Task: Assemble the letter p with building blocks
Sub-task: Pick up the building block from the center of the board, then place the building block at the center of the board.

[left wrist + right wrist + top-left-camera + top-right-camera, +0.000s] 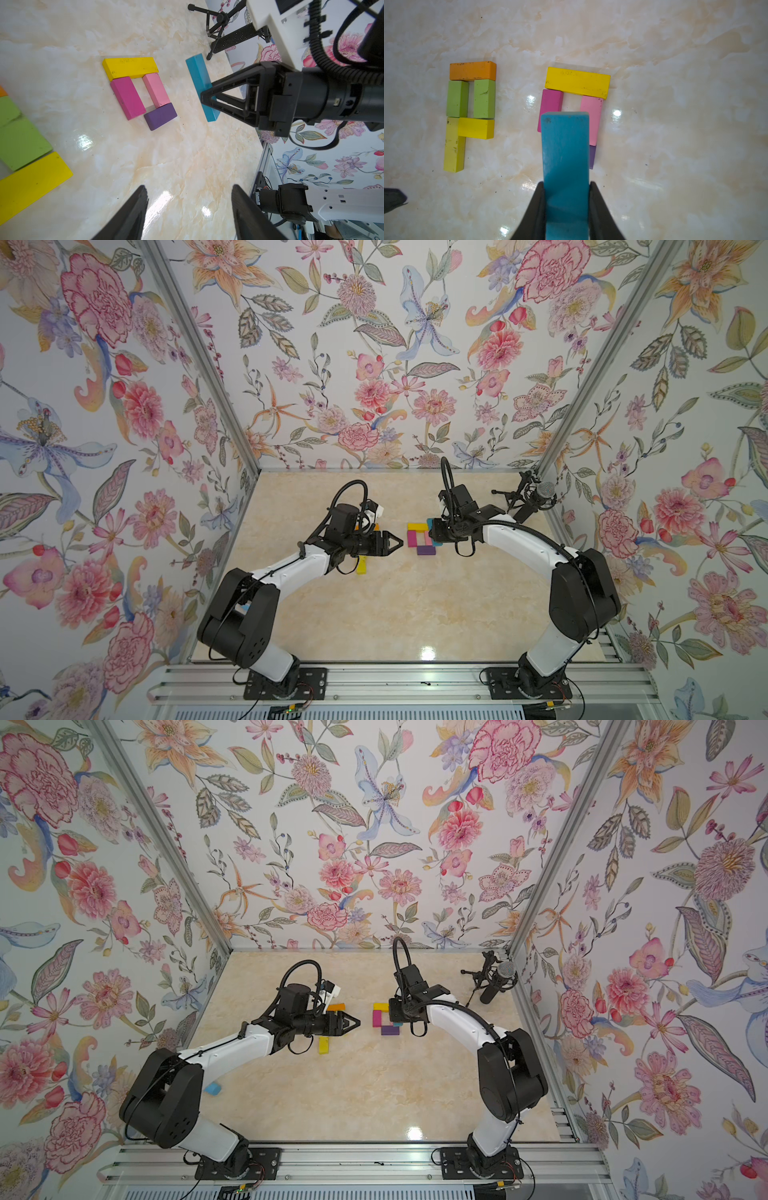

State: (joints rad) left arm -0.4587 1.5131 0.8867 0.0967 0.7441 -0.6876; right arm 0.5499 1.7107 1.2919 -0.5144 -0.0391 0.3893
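Teal block (564,166): clamped by its long sides in the right gripper (566,185), just beside the pink block (591,118) on the side away from the magenta block (551,106); whether it touches the table (395,614) cannot be told.
Right gripper: narrowed onto the teal block, one black finger pressed on each side.
Left gripper (189,187): fingers spread with nothing between them, hovering over bare table between the two block groups.
Open group: yellow block (577,82) across the top; magenta and pink blocks below it with a gap between; purple block (160,116) touching the pink one's far end.
P-shaped group: orange block (473,70) on top, two green blocks (457,98) under it, second yellow block (476,127) closing the loop, lime block (454,145) as the stem; it lies by the left arm.
Microphone (540,493): on its stand in the far corner behind the right arm.
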